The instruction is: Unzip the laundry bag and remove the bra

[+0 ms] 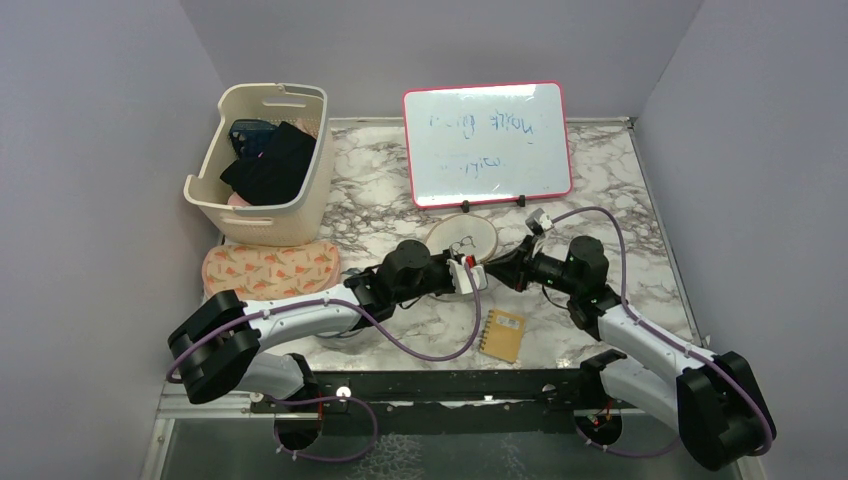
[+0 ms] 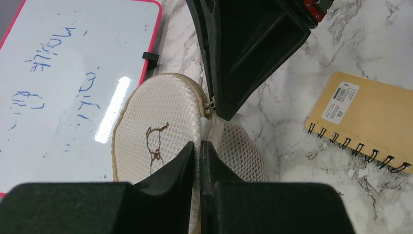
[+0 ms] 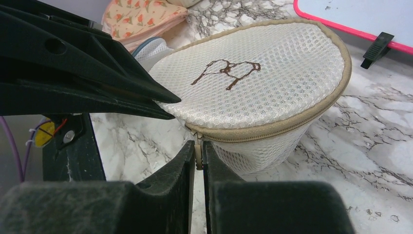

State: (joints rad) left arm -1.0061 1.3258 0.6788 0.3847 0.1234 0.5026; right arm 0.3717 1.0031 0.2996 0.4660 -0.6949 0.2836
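Observation:
The laundry bag is a round drum of white mesh with a tan zipper rim and a dark bra icon on its flat top; it stands mid-table in front of the whiteboard. It fills the right wrist view and shows in the left wrist view. My left gripper is shut on the bag's mesh edge by the rim. My right gripper is shut on the tan zipper pull at the bag's near side. The zipper looks closed. The bra is hidden.
A pink-framed whiteboard stands behind the bag. A cream basket with dark clothes is at the back left, a floral pouch in front of it. A tan spiral notebook lies near the front.

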